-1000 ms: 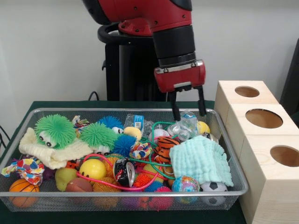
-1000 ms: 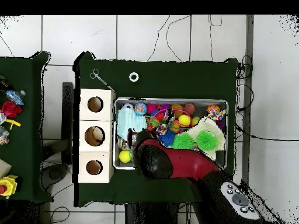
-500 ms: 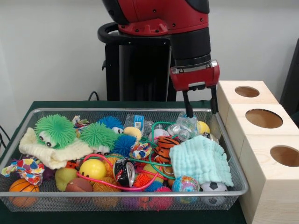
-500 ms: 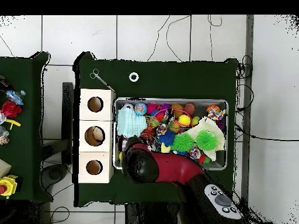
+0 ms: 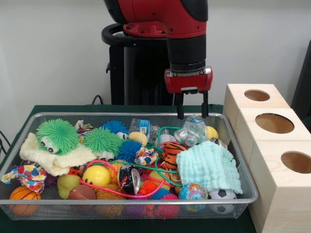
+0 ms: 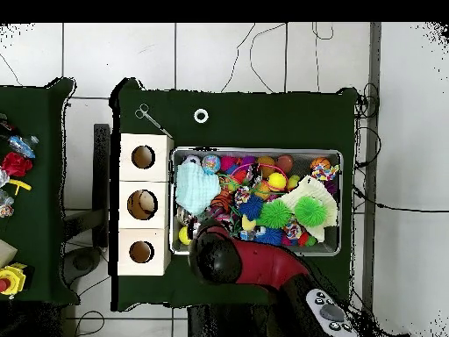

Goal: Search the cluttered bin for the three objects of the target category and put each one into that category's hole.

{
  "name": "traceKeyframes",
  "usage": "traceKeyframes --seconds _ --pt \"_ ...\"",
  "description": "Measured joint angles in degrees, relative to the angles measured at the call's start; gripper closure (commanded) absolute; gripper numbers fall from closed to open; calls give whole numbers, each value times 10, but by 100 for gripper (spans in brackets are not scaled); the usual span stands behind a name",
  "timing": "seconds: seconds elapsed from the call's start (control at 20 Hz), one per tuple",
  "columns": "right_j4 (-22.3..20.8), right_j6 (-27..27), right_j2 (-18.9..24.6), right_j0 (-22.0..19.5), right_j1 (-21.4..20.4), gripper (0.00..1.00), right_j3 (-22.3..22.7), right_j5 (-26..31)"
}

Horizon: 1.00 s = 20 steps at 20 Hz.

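Note:
The bin (image 5: 127,200) is a silvery wire-mesh basket full of mixed toys; it also shows in the overhead view (image 6: 343,204). My gripper (image 5: 192,115) is open and empty. It hangs just above the bin's far right corner, over a crumpled clear plastic bottle (image 5: 195,125) and crushed cans (image 5: 184,136). Three pale wooden boxes stand right of the bin, each with a round hole: far (image 5: 256,95), middle (image 5: 274,123), near (image 5: 296,162). In the overhead view the red arm (image 6: 219,254) hides the gripper.
In the bin lie a mint-green cloth (image 5: 209,167), a tiger toy (image 5: 172,153), green spiky toys (image 5: 57,135), a yellow smiley ball (image 5: 96,175), a basketball (image 5: 22,194), a globe ball (image 5: 193,191) and a soccer ball (image 5: 222,194). Scissors (image 6: 151,118) and a tape ring (image 6: 201,116) lie beyond.
The gripper swung right towards the boxes, then back left, and now hangs a little lower. It stayed open and empty. The bin's contents have not moved.

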Motion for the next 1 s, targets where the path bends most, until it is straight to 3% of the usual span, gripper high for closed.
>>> traceKeyframes --seconds 0.6,1.0 --pt "4 0 -27 2 32 0 0 3" --pt "8 0 -21 -25 42 0 1 2"
